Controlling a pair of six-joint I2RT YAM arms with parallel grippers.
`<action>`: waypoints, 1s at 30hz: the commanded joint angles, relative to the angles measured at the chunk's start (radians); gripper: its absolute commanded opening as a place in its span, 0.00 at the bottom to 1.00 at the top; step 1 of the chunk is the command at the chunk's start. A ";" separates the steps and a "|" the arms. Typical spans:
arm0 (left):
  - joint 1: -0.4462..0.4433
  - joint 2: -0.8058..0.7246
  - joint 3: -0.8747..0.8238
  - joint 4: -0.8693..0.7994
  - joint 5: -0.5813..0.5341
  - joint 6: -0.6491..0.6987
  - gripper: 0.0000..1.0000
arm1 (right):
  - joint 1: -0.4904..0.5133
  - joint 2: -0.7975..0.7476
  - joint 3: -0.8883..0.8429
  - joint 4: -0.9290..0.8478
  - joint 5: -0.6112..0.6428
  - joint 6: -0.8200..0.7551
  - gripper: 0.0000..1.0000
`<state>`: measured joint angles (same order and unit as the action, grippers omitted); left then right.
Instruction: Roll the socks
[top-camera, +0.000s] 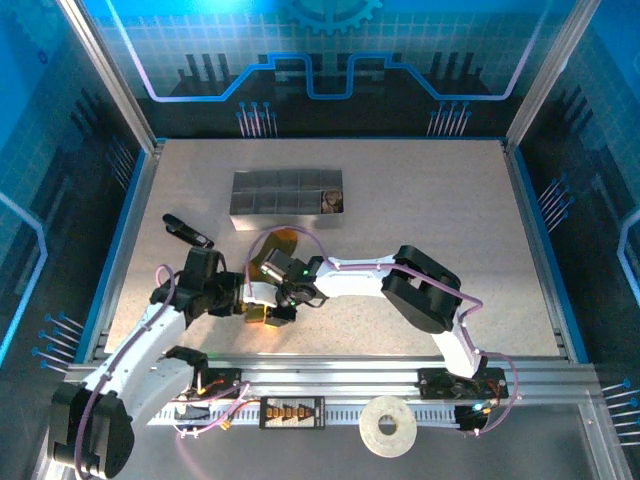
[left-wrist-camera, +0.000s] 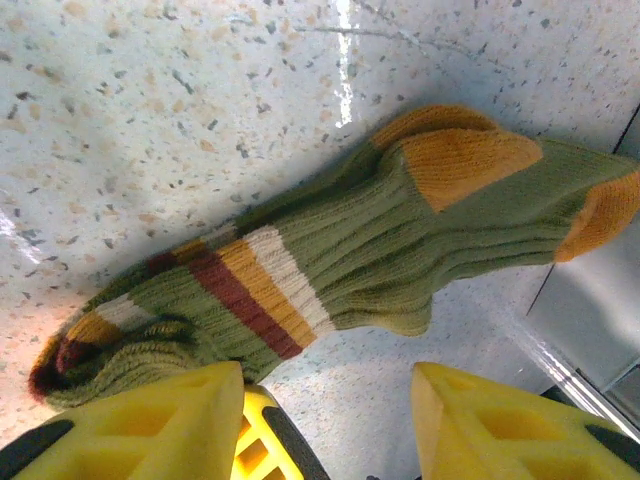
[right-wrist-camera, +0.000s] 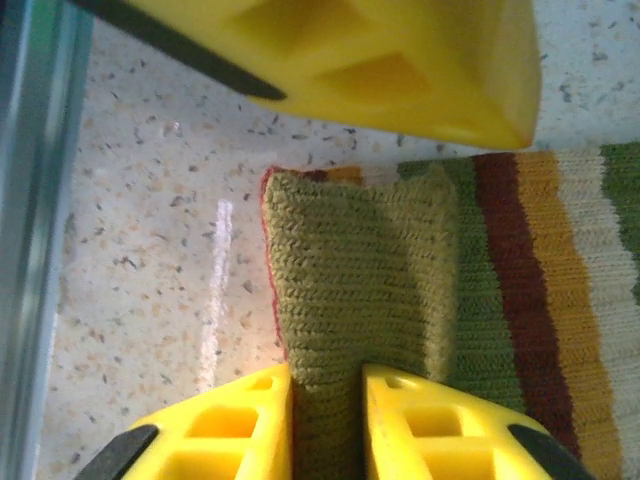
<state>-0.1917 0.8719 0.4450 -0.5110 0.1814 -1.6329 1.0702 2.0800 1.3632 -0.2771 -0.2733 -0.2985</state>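
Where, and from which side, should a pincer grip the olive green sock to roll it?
Its folded cuff end, approached from the sock's long side, across its width: the olive green sock lies flat, and that fold is its thickest lip. The right pincer pinches there.

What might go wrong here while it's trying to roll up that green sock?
1. The right claw pinches just a narrow fold of the green sock at its cuff end, so the fold may slip free when pulled.
2. The left claw stands open close beside it, so the two claws might bump, or the loose cuff may unroll.
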 joint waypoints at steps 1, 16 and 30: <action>-0.009 -0.003 -0.053 -0.231 0.092 0.011 0.50 | -0.037 0.077 -0.037 -0.030 0.052 0.130 0.23; 0.175 0.353 0.205 -0.271 0.134 0.243 0.59 | 0.008 0.010 -0.182 0.124 0.281 0.081 0.21; 0.145 0.133 0.003 -0.226 0.292 0.258 0.51 | -0.042 0.043 -0.154 0.129 0.038 0.192 0.22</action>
<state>-0.0368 1.0279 0.4850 -0.7494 0.4210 -1.3773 1.0504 2.0449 1.2270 -0.0158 -0.2447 -0.1440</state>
